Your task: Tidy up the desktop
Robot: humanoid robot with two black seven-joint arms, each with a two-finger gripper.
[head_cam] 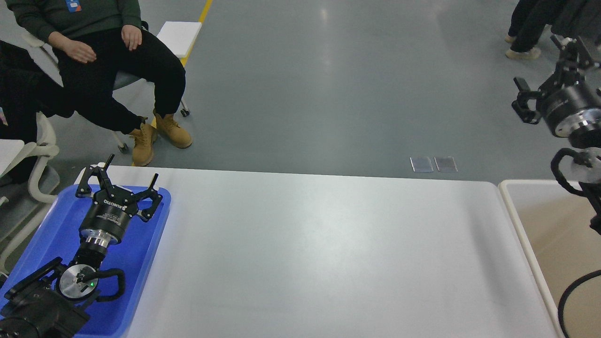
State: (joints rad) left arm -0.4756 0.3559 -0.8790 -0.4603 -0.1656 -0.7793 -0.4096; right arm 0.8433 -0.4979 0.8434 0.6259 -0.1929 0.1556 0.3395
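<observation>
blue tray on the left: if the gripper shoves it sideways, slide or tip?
Probably slides: the blue tray lies flat and low on the glossy desktop, so grip looks poor. Likely light and a bit flexible, being thin-walled plastic. The open left gripper is above it, holding nothing.

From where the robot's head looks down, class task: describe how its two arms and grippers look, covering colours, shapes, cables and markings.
Both arms are black with round silver metal joint collars. The left gripper has two thin black fingers on a black cylindrical body printed with white lettering; a black cable loops beside a silver disc with a green light. The right gripper is black too, with black cables curling below it.
</observation>
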